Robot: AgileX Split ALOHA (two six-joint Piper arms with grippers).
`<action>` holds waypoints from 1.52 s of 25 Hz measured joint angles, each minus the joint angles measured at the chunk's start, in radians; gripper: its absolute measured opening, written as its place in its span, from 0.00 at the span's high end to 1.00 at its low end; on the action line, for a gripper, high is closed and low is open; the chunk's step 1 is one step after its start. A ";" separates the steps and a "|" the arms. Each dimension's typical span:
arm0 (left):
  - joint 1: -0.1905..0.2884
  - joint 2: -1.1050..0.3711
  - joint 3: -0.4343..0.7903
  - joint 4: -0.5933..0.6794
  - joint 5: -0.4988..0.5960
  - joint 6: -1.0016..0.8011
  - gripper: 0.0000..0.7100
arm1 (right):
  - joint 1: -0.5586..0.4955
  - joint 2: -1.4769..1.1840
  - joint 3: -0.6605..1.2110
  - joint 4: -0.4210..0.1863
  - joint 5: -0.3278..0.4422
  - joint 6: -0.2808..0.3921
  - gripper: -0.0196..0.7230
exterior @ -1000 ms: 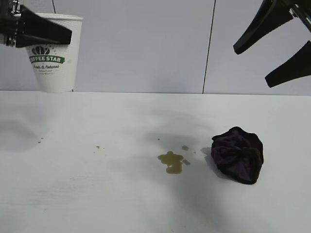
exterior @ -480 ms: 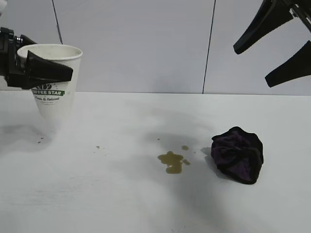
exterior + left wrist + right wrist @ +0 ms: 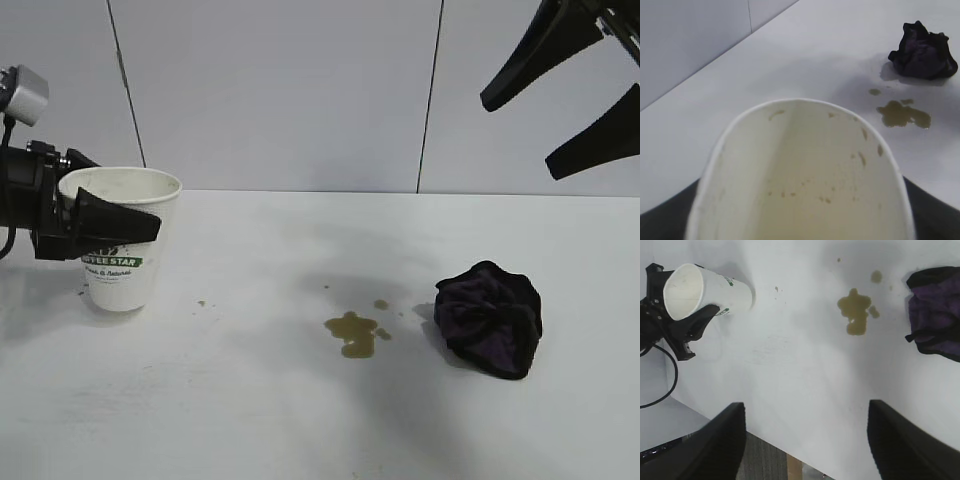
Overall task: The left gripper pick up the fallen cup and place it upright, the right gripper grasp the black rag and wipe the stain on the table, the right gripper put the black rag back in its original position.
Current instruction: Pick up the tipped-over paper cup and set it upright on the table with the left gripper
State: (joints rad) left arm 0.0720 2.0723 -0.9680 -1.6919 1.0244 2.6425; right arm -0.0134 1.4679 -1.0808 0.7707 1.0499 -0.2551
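Ribbed paper cup, upright on matte white table, clenched by left gripper; lumpy black rag beside yellowish-brown stain; right gripper raised, jaws released.

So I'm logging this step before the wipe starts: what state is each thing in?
Cup: upright on the table, brown specks inside.
Left gripper: shut on the cup.
Right gripper: open, raised above the rag.
Rag: crumpled on the table, untouched.
Stain: unwiped, beside the rag.
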 joint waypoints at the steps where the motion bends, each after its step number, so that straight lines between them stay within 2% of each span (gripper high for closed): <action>1: 0.000 0.007 0.000 0.000 0.000 0.008 0.30 | 0.000 0.000 0.000 0.000 -0.001 0.000 0.34; 10: 0.000 0.009 0.000 -0.003 0.005 0.076 0.30 | 0.000 0.000 0.000 0.000 -0.025 0.000 0.34; 15: 0.000 0.009 0.000 -0.003 0.011 0.023 0.09 | 0.000 0.000 0.000 0.000 -0.025 0.000 0.34; 18: 0.000 0.009 0.000 -0.003 0.011 0.014 0.04 | 0.000 0.000 0.000 0.000 -0.029 0.000 0.34; 25: 0.000 0.003 -0.008 0.087 -0.034 -0.068 0.02 | 0.000 0.000 0.000 0.000 -0.029 0.000 0.34; 33: 0.000 -0.049 -0.009 0.219 -0.218 -0.186 0.02 | 0.000 0.000 0.000 0.000 -0.030 0.000 0.34; 38: 0.000 -0.086 -0.007 0.235 -0.243 -0.200 0.02 | 0.000 0.000 0.000 0.000 -0.033 0.000 0.34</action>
State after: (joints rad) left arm 0.0720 1.9863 -0.9748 -1.4572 0.7814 2.4428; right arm -0.0134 1.4679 -1.0808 0.7707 1.0165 -0.2551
